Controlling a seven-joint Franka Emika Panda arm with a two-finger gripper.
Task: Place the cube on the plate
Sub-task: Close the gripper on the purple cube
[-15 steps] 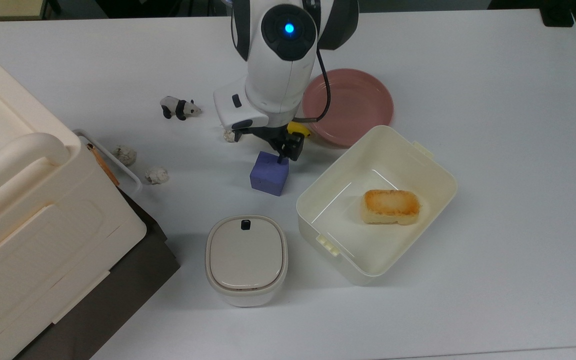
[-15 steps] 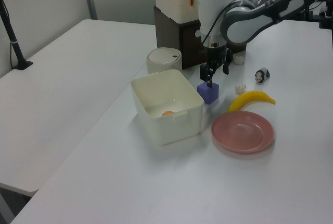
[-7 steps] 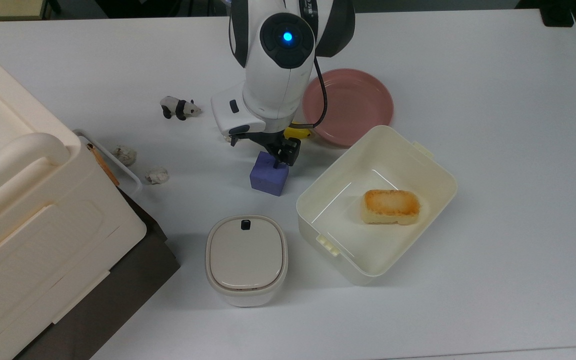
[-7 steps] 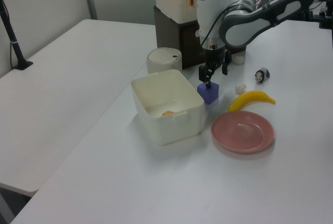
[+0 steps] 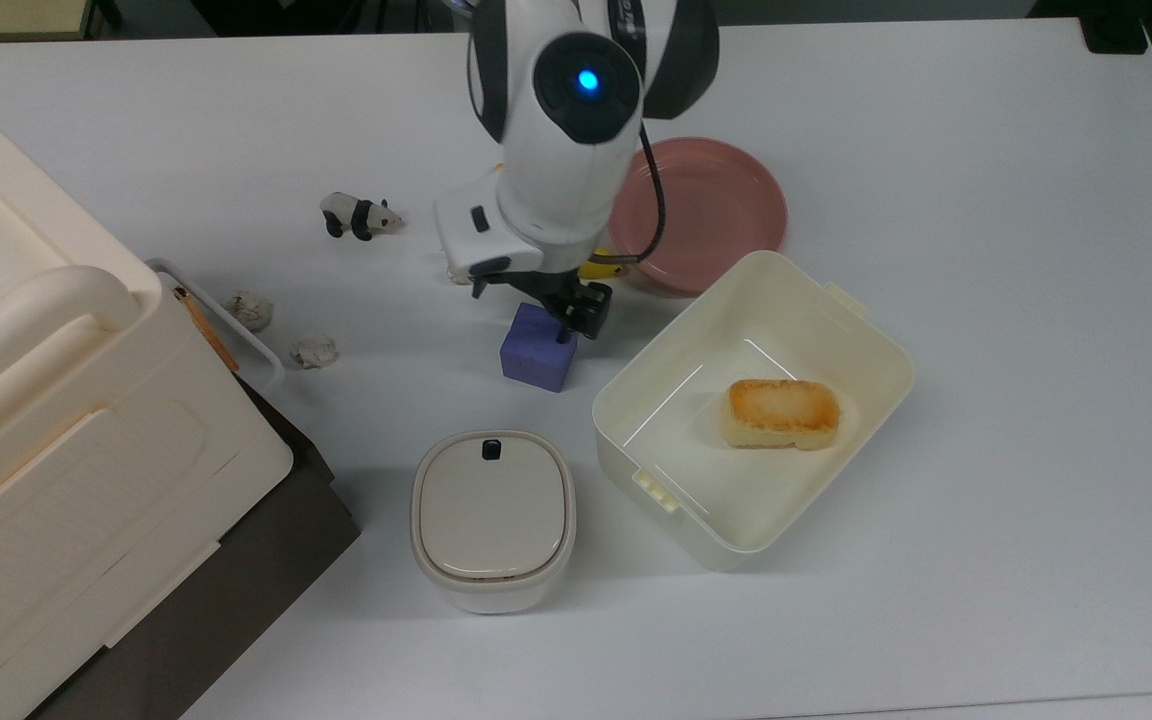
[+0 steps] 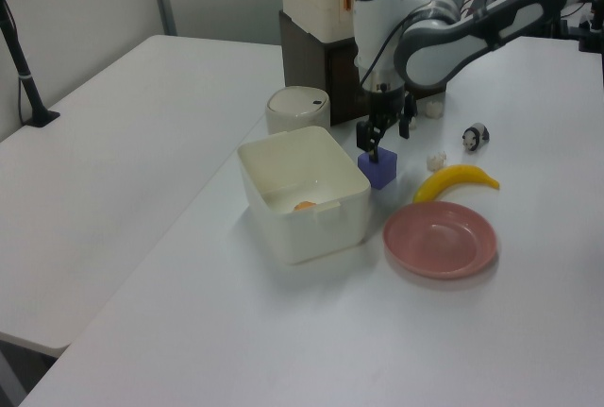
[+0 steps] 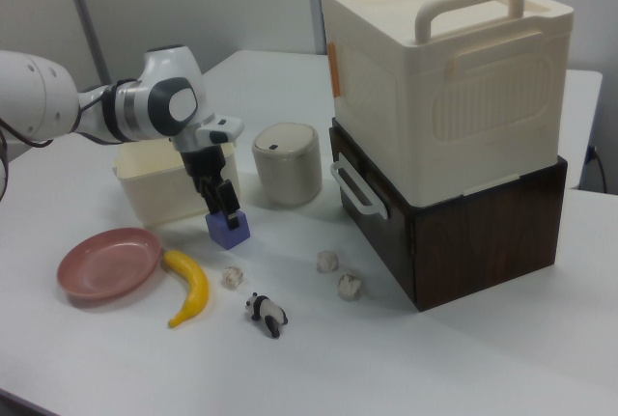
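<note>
The cube [image 5: 537, 347] sits on the bench beside the tub [image 5: 751, 410], the gripper [image 5: 568, 322] just above it, jaws spread apart; it looks light and firm, best pinched on flat sides

The cube [image 5: 537, 347] is matte blue-purple, the plate [image 5: 711, 210] pink. The bench [image 5: 986, 300] is white. The banana [image 7: 189, 286] is yellow, the panda figure [image 5: 358, 214] black and white. The open tub [image 5: 866, 375] is cream and holds yellow-brown toasted bread [image 5: 782, 412]. The claw [image 5: 566, 315] is black on a white arm.
</note>
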